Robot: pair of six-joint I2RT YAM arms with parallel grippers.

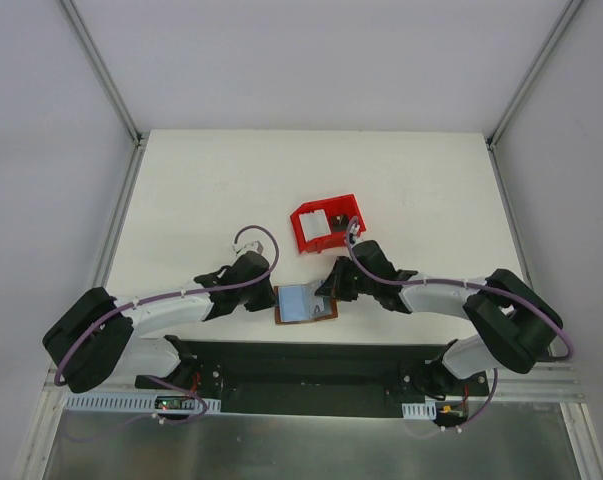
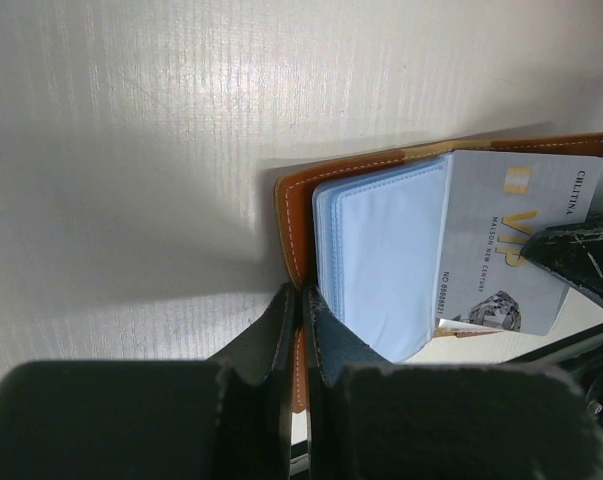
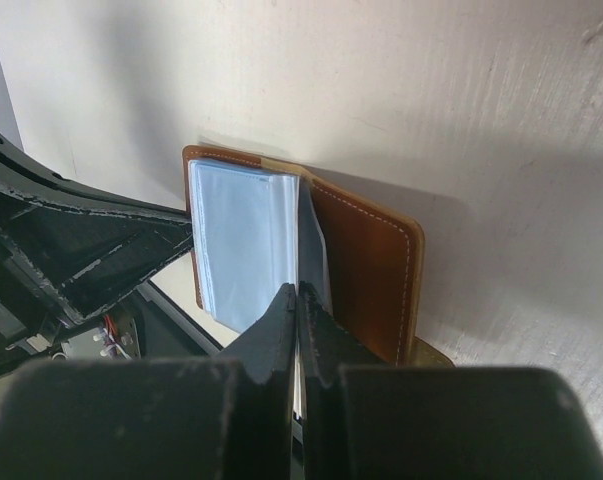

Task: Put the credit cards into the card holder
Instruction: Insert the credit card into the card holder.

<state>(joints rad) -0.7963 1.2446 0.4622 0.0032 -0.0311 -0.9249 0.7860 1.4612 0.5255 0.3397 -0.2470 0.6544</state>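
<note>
The brown card holder [image 1: 306, 318] lies open near the table's front edge, its pale blue plastic sleeves [image 2: 381, 250] fanned up. My left gripper [image 2: 301, 292] is shut on the holder's stitched brown cover [image 2: 293, 215] at its left edge. A grey credit card [image 2: 496, 240] printed "VIP" lies over the sleeves on the right side. My right gripper [image 3: 297, 290] is shut on that card [image 3: 311, 245], seen edge-on beside the brown cover [image 3: 366, 260]. From above, the left gripper [image 1: 273, 290] and right gripper [image 1: 331, 292] flank the holder.
A red plastic bin [image 1: 303, 238] stands just behind the holder, with whitish cards [image 1: 319, 224] in it. The black base rail [image 1: 301, 365] runs along the near edge. The left arm's fingers [image 3: 81, 250] show at the left of the right wrist view.
</note>
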